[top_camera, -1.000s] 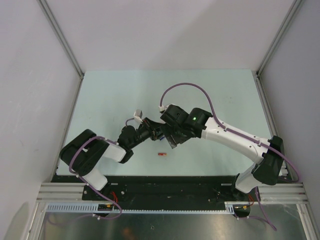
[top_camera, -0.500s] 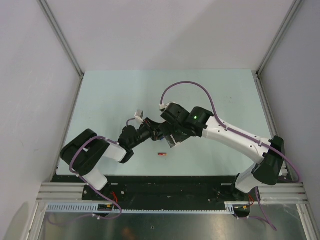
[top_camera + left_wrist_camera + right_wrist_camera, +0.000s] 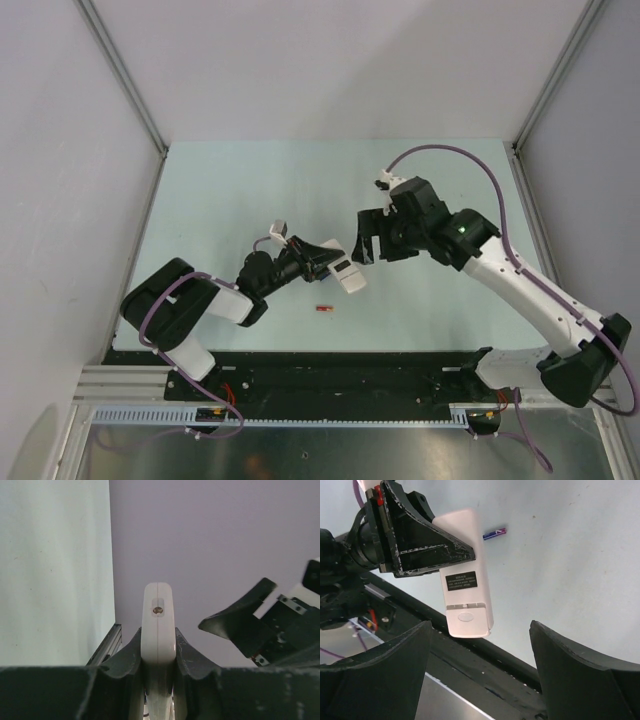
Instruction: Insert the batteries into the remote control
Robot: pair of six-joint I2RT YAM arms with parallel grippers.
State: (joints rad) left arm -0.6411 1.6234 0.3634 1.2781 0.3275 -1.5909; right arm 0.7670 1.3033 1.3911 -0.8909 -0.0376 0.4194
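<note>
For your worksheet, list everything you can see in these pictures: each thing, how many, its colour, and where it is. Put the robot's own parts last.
remote: one, white back with a black label, held off the table in the left gripper
batteries: two, one red and one blue from above, lying on the table near the remote
table: one, pale green, under both arms
walls: grey, around the table
cables: purple, one along each arm
left gripper: one, black, shut on the remote
right gripper: one, black, open, holding nothing, beside the remote
</note>
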